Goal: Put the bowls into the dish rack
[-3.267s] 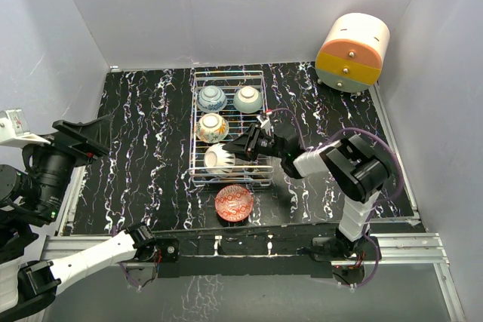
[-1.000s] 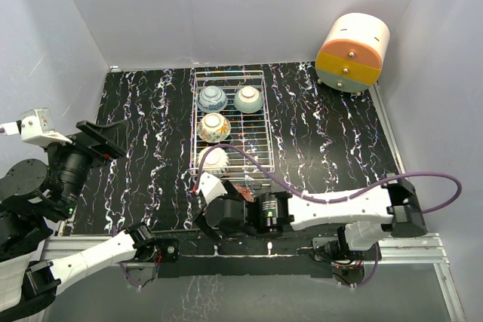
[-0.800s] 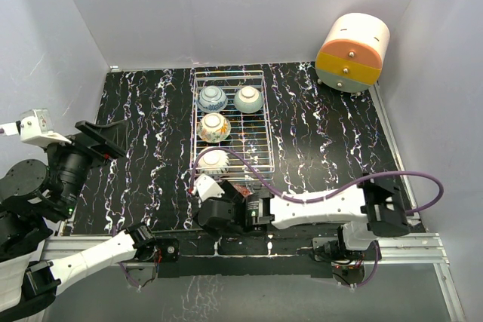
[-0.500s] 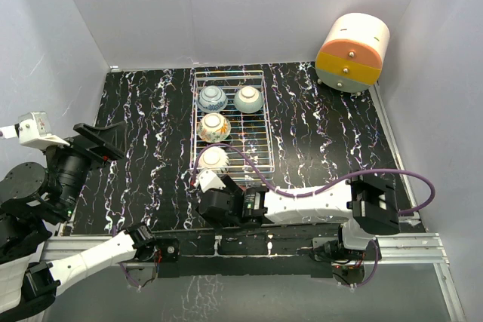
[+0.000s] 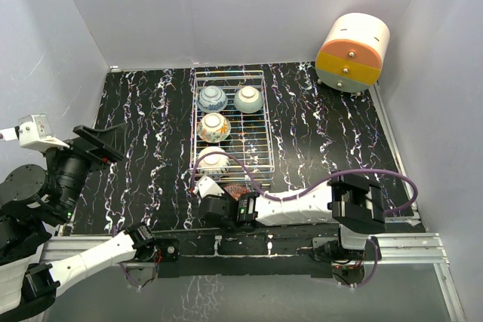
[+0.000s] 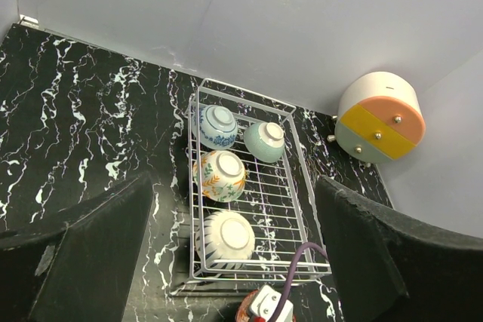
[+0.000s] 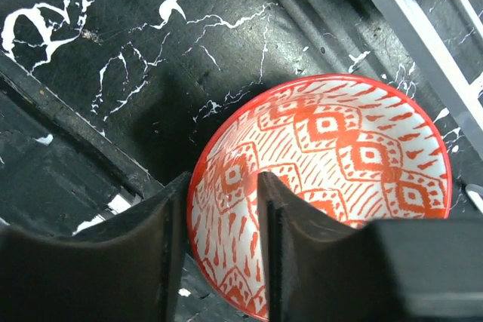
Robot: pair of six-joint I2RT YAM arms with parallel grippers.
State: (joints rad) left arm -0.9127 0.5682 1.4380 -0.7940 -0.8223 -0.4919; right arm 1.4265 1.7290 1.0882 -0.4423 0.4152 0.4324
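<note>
Right wrist: red bowl (image 7: pixel 339 164) upright, orange-red diamonds on white inside.

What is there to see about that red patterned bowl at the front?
The red bowl is small, round, glossy like ceramic, its white inside covered in red diamonds and stripes. It sits upright on the black marbled table, just outside the near end of the wire rack. The right tool straddles its rim, one finger inside, one outside, not yet closed.
</note>
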